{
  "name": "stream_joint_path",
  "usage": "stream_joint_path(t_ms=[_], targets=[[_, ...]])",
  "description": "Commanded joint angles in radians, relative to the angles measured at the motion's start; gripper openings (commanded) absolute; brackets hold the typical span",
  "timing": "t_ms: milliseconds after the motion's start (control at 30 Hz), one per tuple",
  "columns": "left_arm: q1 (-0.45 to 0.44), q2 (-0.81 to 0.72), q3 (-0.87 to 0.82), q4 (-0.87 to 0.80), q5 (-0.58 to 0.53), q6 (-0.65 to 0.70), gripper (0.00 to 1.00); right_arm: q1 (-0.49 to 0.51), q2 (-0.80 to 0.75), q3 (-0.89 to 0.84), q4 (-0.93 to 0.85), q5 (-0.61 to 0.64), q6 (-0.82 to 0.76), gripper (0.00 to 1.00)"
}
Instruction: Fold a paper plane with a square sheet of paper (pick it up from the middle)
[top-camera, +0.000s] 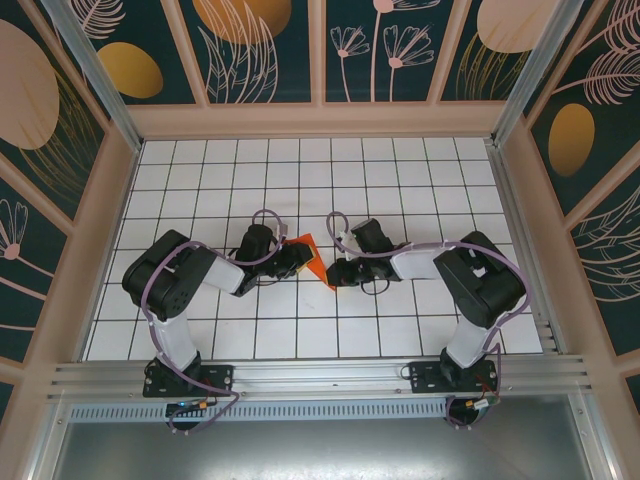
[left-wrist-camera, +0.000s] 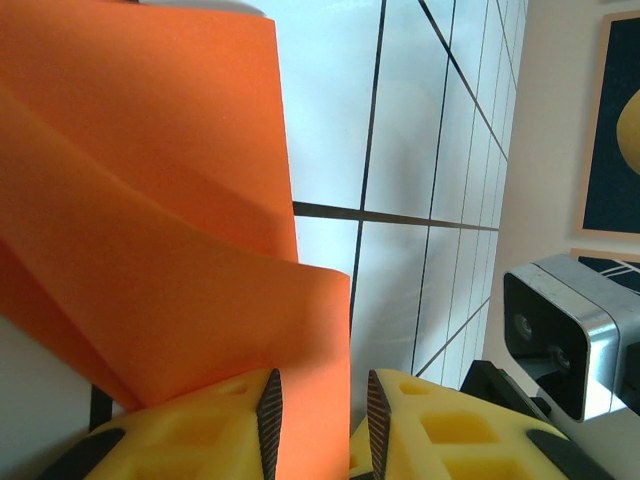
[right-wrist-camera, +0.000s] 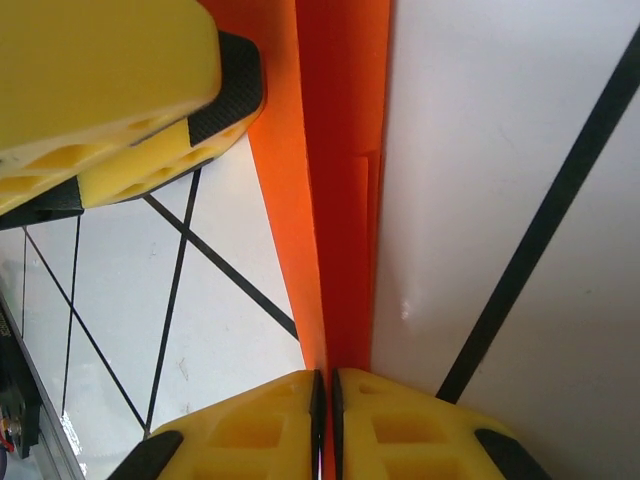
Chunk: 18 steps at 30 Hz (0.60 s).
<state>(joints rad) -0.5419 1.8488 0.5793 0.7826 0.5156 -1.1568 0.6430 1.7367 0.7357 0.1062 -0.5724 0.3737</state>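
White grid table. L arm & R arm reach in and meet near its centre. Paper sits btwn them, part-folded, w/ creases and layered edges, partly raised off the tiles. R gripper is slightly open around the paper's folded edge, pads nearly meeting. L gripper has a narrow gap; paper lies in it against one pad, w/ a sliver of table by the other.

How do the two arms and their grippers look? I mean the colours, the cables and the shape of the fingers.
The left arm and the right arm have black joint housings and white links. A lilac cable runs along each. The fingers are yellow blocks with moulded recesses and black ribbed pads.
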Motion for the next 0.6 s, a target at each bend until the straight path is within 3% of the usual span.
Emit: stream_joint_path(t_ms=[0,200,467,533,567], targets=[[-0.002,0.042,-0.004,-0.086,-0.064,0.022,0.32,0.007,0.010,-0.035,-0.040,0.022,0.001,0.11],[-0.002,0.043,-0.004,-0.088,-0.065,0.023,0.32,0.009,0.050,-0.020,-0.035,0.057,0.018,0.11],[-0.003,0.043,0.002,-0.101,-0.069,0.029,0.32,0.009,-0.165,-0.011,-0.093,0.120,0.037,0.36],[-0.003,0.043,0.005,-0.104,-0.070,0.028,0.31,0.021,-0.157,0.009,-0.102,0.086,0.029,0.37],[-0.003,0.043,0.005,-0.106,-0.070,0.028,0.31,0.029,-0.147,0.025,-0.113,0.085,0.027,0.33]])
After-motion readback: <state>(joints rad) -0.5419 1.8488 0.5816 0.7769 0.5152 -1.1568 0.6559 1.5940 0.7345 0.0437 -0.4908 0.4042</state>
